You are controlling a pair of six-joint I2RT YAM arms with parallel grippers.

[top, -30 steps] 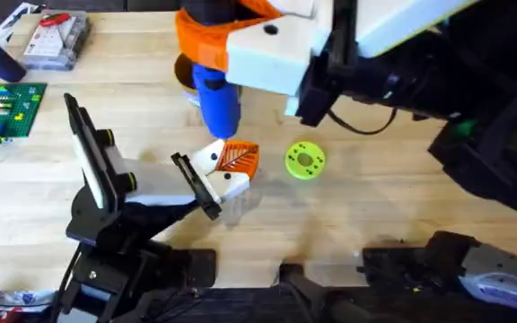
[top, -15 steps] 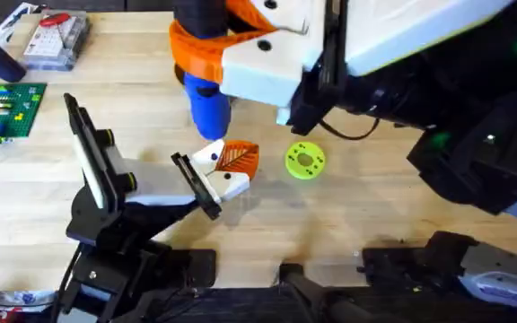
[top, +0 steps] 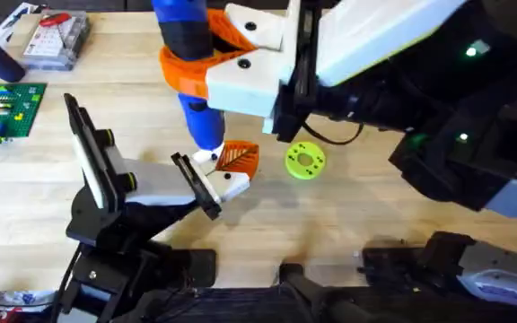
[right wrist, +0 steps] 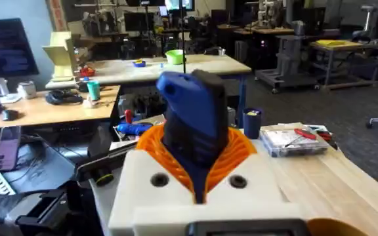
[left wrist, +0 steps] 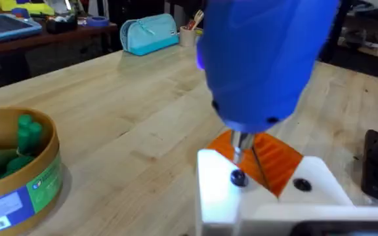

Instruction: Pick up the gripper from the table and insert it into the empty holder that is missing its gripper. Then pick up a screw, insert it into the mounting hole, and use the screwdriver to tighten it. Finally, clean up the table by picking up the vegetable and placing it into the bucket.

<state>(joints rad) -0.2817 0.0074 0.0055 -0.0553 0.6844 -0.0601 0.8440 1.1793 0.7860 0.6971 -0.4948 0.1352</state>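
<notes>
The holder [top: 224, 182], a white wedge with a black flat plate, is part of the left gripper, at the end of the left arm. The gripper [top: 238, 158], a small orange ribbed finger, sits in the holder, touching its white body. The screwdriver [top: 189, 67] stands nearly upright directly over the holder, its narrow tip down at the holder's white top face. In the left wrist view the screwdriver [left wrist: 264, 59] ends in a thin metal bit that meets a dark screw head [left wrist: 238, 177] on the holder [left wrist: 222, 196], with the orange gripper [left wrist: 274, 160] just behind it. The right gripper [top: 232, 63] clamps the screwdriver between orange ribbed pads; in the right wrist view these pads wrap both sides of the blue handle [right wrist: 192, 124]. A green disc [top: 305, 161] lies on the table just beside the holder, on the side away from the left arm. A round bucket [left wrist: 18, 167] holding green vegetables [left wrist: 12, 147] stands well apart from the holder.
</notes>
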